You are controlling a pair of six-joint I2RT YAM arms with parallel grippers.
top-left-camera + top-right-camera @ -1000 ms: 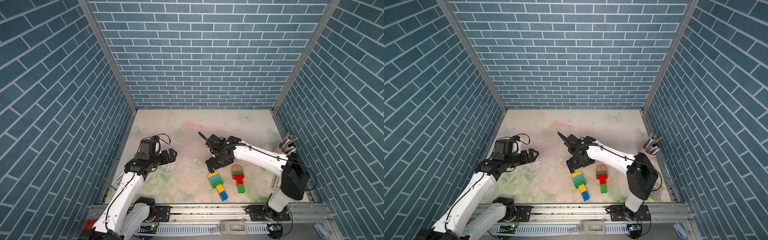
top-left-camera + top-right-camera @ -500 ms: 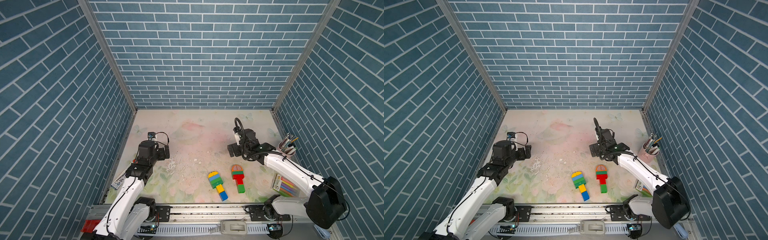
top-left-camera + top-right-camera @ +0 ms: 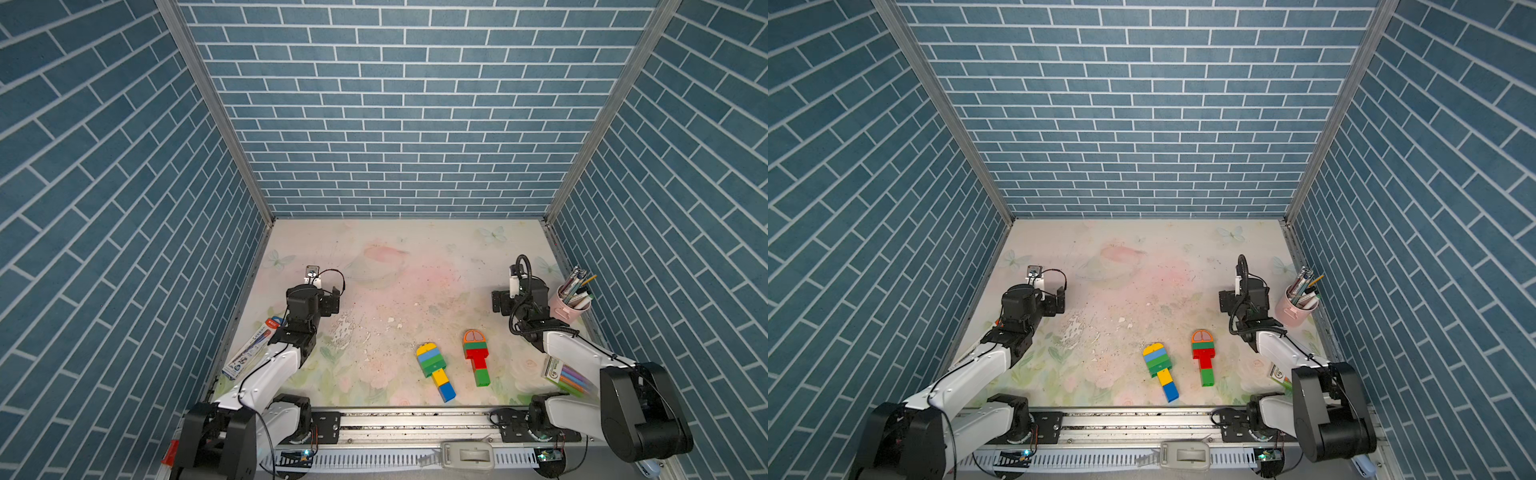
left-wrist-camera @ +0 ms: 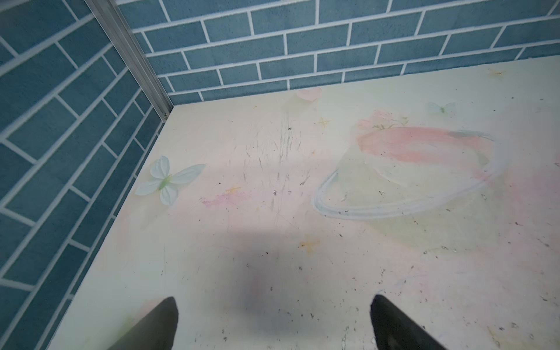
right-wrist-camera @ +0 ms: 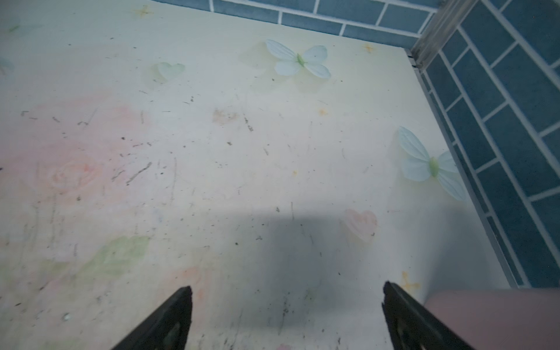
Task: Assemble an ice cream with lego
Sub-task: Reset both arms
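At the right edge of the counter (image 3: 395, 257), visible in both top views: pink cup (image 3: 565, 309), upright, crammed with pens and markers (image 3: 577, 286) that poke above the rim. Just beside that cup (image 3: 1292, 312), right pincer (image 5: 287, 289): spread wide, only scuffed counter between the fingers, the cup's blurred pink side next to one finger. Near the front-right corner: flat clear pack of coloured markers (image 3: 568, 377), partly hidden under the right arm. Along the left edge: long pen box (image 3: 252, 350), contents too small to tell. Left pincer (image 4: 272, 303): likewise wide, over butterfly-printed counter, well apart from the lego. Near the front middle, lying flat, side by side but not touching: yellow-topped lego ice cream (image 3: 434, 370) of blue, green, yellow and blue bricks; orange-topped lego ice cream (image 3: 476, 362) of green, red and green bricks.
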